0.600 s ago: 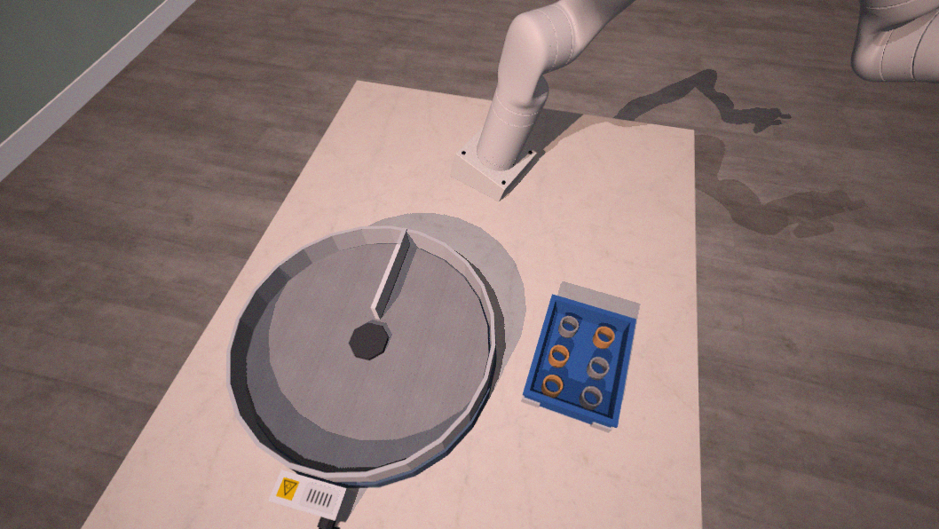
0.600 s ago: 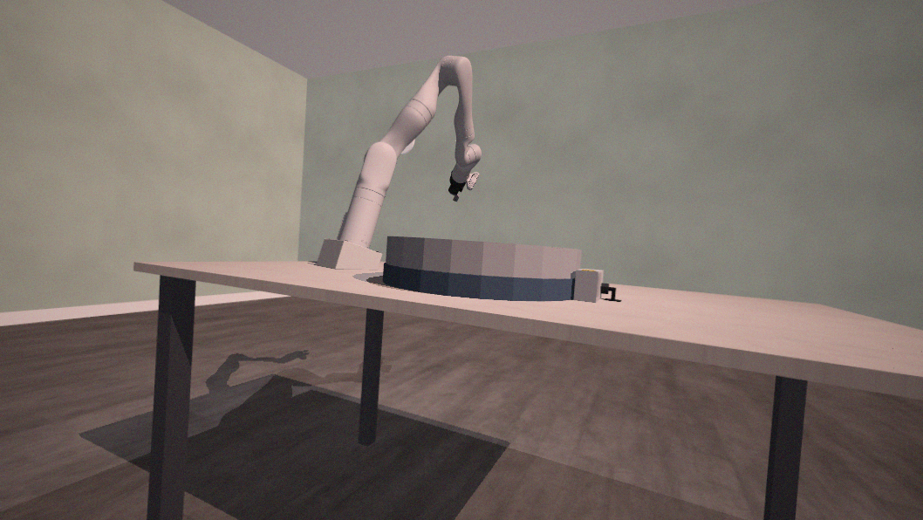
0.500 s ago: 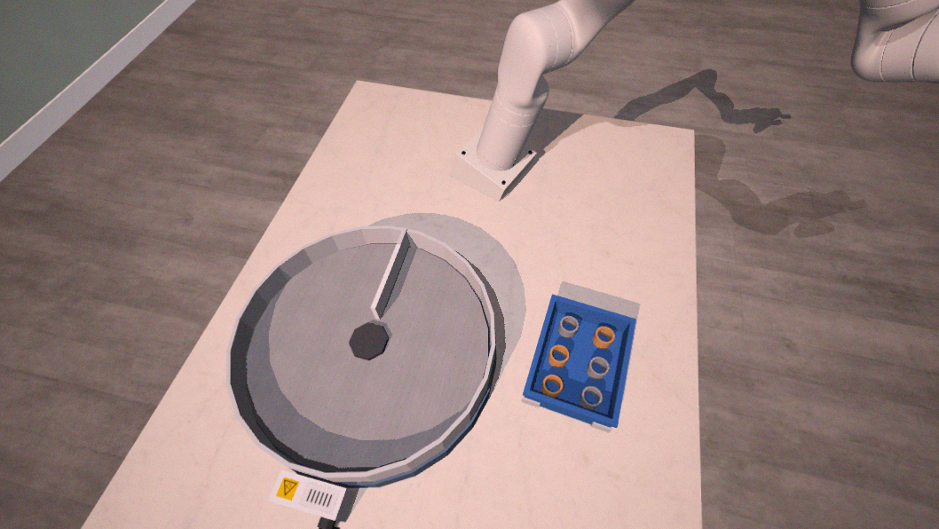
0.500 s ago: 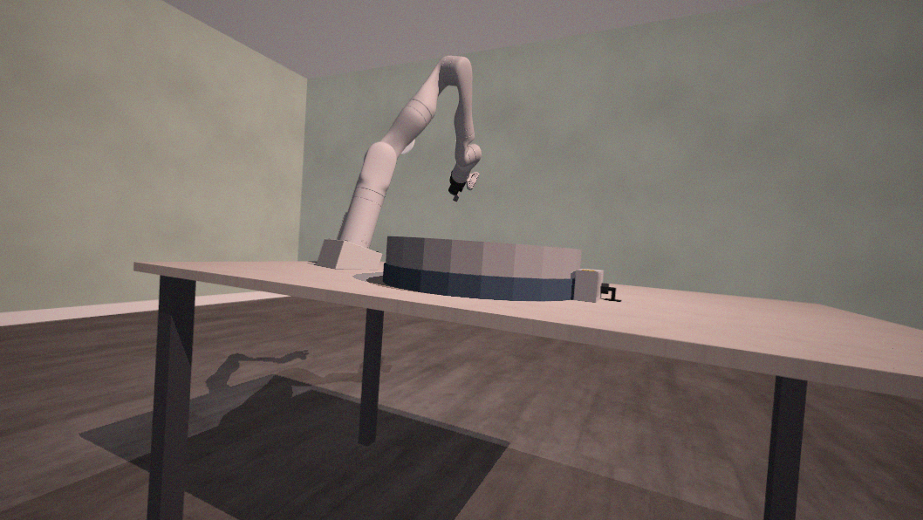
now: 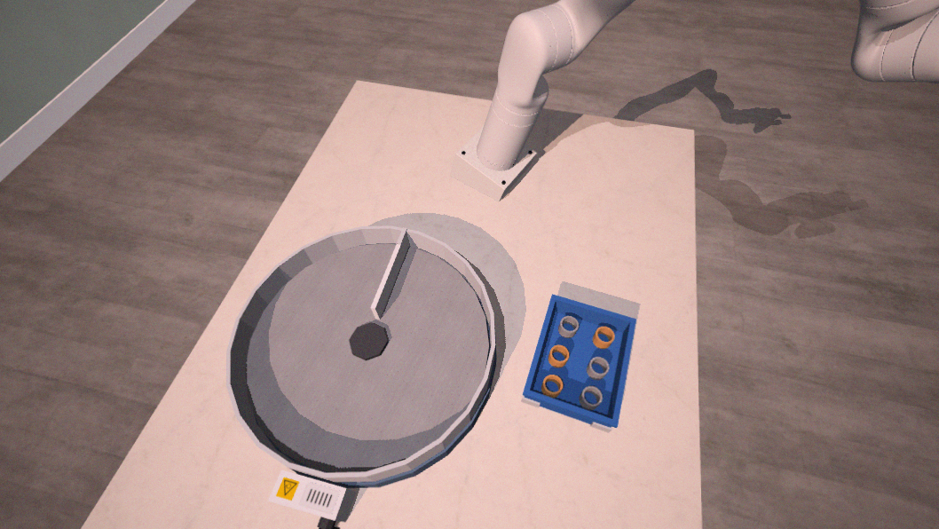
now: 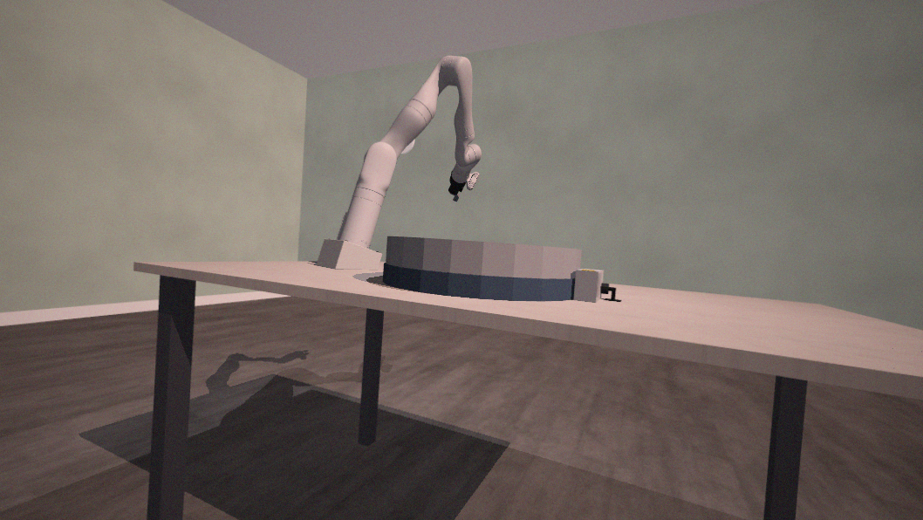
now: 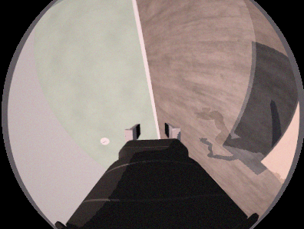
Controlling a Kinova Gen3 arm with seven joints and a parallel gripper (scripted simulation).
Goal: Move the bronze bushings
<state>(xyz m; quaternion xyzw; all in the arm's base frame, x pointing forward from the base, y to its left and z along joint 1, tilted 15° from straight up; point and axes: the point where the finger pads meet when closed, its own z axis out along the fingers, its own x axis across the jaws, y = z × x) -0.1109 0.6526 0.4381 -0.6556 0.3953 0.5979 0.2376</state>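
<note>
The gripper (image 6: 456,196) hung high above the bench (image 5: 407,144), fingers wide and empty. Bronze bushings (image 5: 558,355) sat interleaved with steel bushings (image 5: 597,367) in the crate (image 5: 540,354), so a slightly offset descent risked grabbing steel or jamming a wall.

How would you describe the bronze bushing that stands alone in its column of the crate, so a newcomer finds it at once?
Start at the big grey turntable and look beside it to the blue crate, which holds six rings in two columns. In the column away from the turntable, take the ring nearest the arm's base: this bronze bushing is the only orange one there, with both steel bushings beyond it.
</note>
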